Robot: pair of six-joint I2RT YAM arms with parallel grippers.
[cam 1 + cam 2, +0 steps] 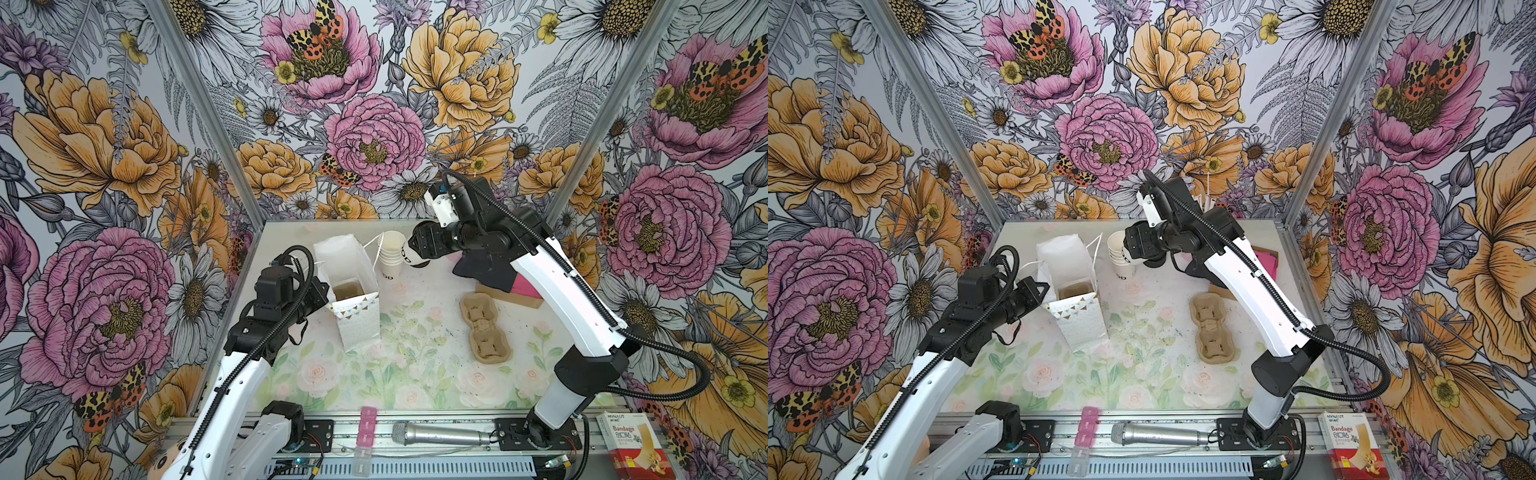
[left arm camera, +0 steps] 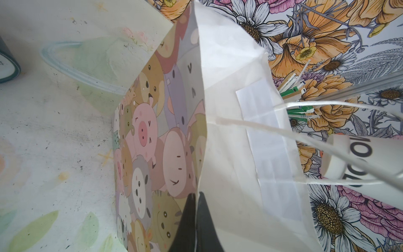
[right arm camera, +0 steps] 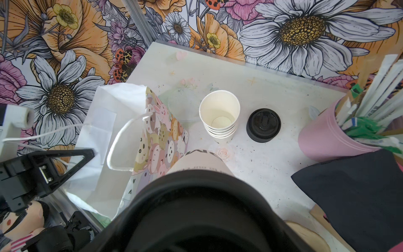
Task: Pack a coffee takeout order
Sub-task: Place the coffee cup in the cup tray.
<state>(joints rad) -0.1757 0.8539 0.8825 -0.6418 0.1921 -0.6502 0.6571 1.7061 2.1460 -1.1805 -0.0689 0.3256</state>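
White cup (image 3: 197, 162) lies sideways, clamped in right pincer (image 1: 414, 252), base pointing left; we judge open bag (image 1: 359, 324) just left, lower; left pincer (image 2: 196, 218) pinches its rim.

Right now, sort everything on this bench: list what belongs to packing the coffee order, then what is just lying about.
Job: white cup, black lid fitted, in the right gripper; paper bag, pinched by the left gripper; black napkin.
Lying about: pink cup of straws, microphone, bandage box, spare cup stack.
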